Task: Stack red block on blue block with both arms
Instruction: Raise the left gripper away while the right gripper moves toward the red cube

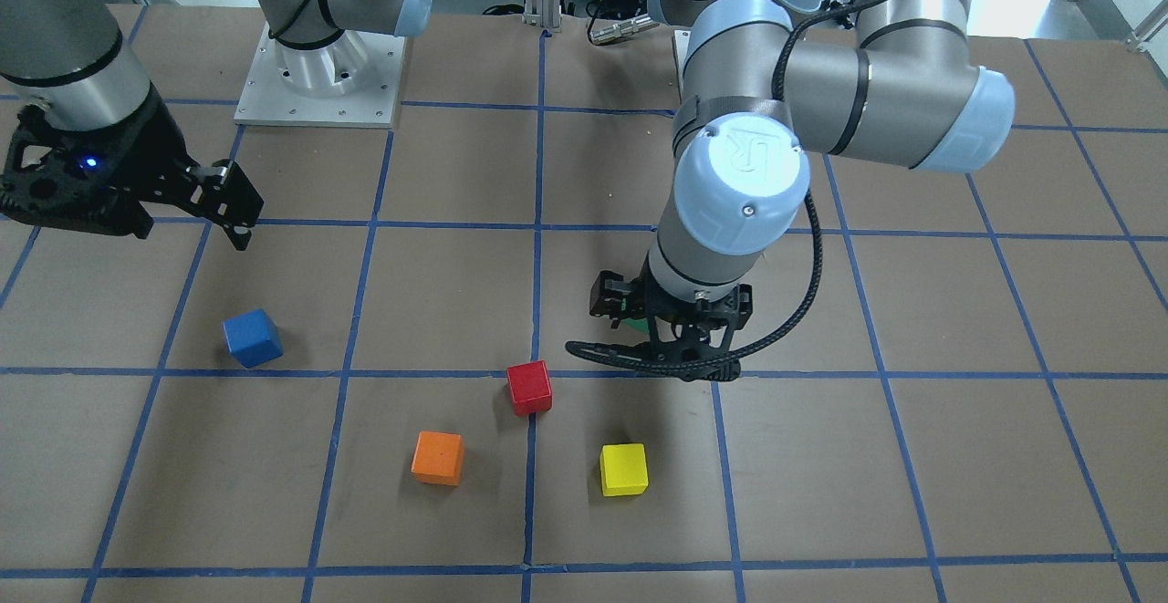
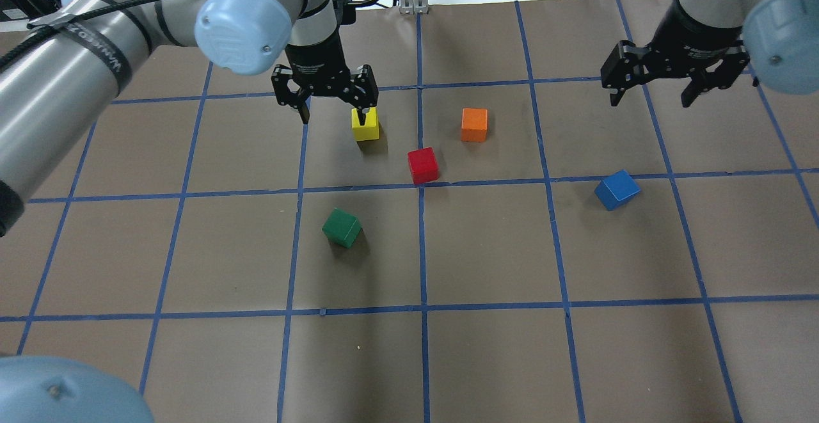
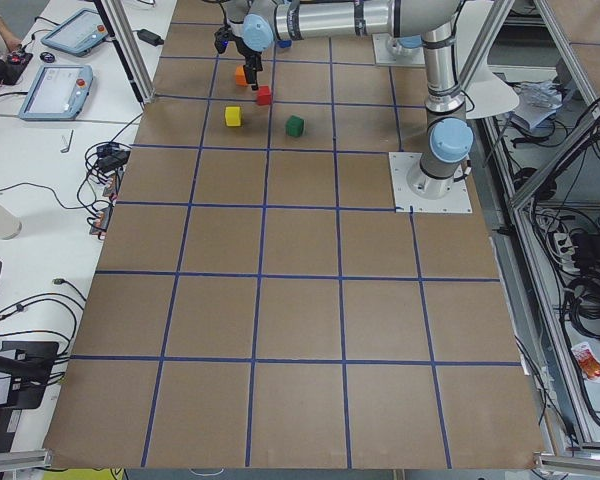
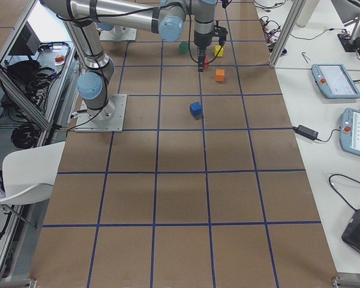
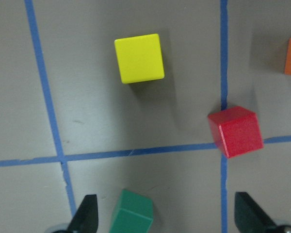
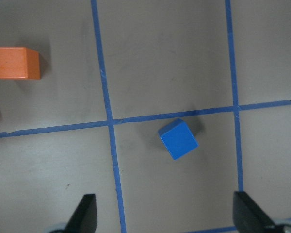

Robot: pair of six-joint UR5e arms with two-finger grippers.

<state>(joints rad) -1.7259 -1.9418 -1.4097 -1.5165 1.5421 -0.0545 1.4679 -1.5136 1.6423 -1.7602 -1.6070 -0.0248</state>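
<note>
The red block sits on the brown table near a blue tape crossing, and it also shows in the front view and the left wrist view. The blue block sits turned at an angle to its right, and it also shows in the front view and the right wrist view. My left gripper is open and empty, above the table and up-left of the red block. My right gripper is open and empty, above the table behind the blue block.
A yellow block lies under the left gripper's right finger in the overhead view. An orange block lies behind the red block. A green block lies nearer the robot. Blue tape lines grid the table.
</note>
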